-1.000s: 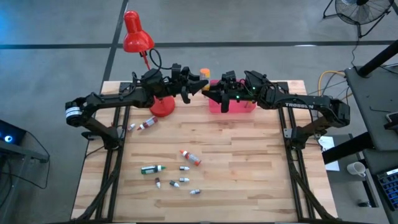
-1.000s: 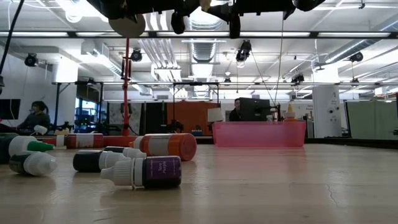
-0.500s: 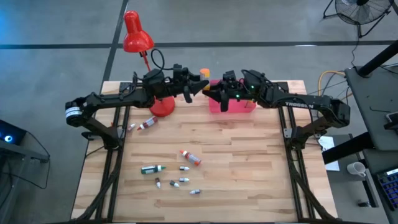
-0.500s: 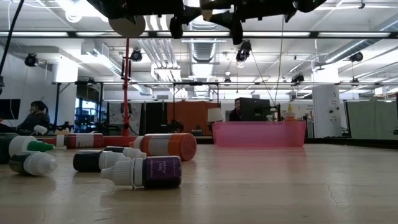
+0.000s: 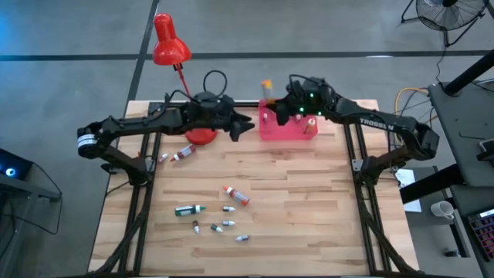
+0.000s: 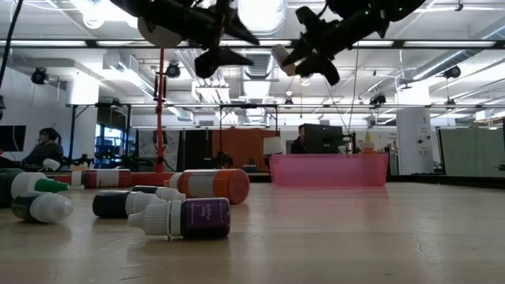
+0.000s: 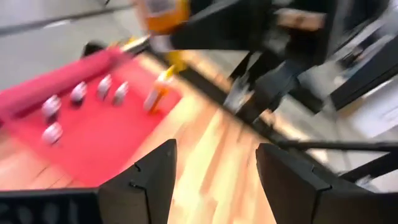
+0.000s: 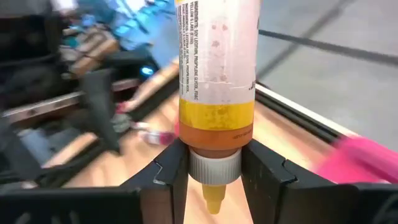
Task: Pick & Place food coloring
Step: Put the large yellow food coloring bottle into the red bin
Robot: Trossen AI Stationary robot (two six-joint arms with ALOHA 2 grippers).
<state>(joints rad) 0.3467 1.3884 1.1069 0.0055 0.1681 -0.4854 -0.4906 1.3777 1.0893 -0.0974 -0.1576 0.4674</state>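
My right gripper [image 8: 212,165] clenches the yellow bottle [image 8: 216,81]; left gripper [image 7: 214,180] released, empty. I hold it tip down, with the pink tray [image 5: 287,133] below my fingertips.

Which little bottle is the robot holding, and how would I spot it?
Find the pink tray at the table's far edge. Just above its left corner, the right tool grips a bottle around its neck. It is the only one in the air, white with yellow-orange liquid and a yellow tip.
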